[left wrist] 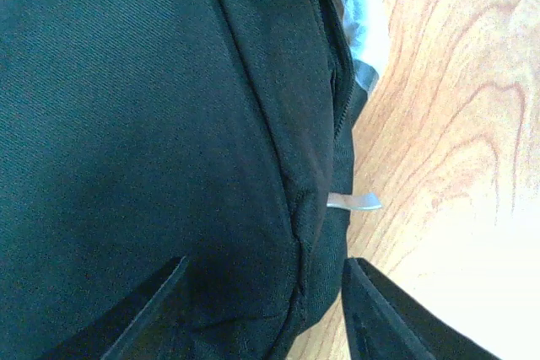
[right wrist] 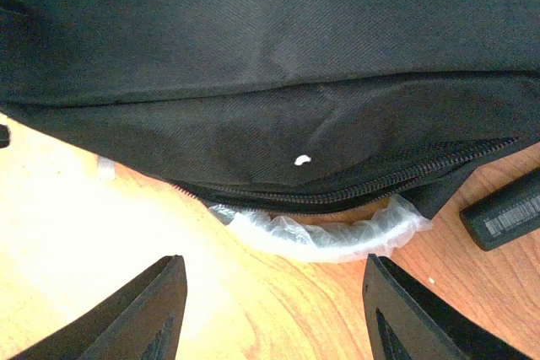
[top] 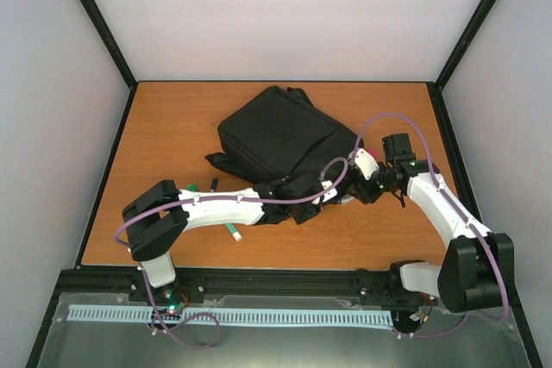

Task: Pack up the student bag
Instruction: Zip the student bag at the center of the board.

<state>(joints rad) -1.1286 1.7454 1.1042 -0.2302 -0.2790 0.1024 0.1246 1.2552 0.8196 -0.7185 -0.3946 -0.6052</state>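
My left tool (left wrist: 266, 263) has its jaws apart, straddling a seamed edge of the student bag (top: 280, 135). Black fabric fills the gap between them, and I cannot tell whether they press on it or just bracket it. Just beyond, in the centre right of the left wrist view, a small pale tab (left wrist: 354, 201) sticks out from the bag's side over the table (top: 172, 127).

My right tool (right wrist: 274, 260) stands open over bare wood, holding nothing and just short of the bag. Across the middle of the right wrist view the bag's zip (right wrist: 405, 181) gapes a little, and crinkled clear plastic (right wrist: 321, 233) spills out of the opening onto the table. I cannot make out what the plastic wraps. At the right edge of that view a black object with a barcode label (right wrist: 506, 208) lies on the wood beside the bag.

From above, the bag lies flat in the middle of the table, both arms reaching to its near edge. Two pens (top: 233, 230) lie under the left arm, lower left of the bag.
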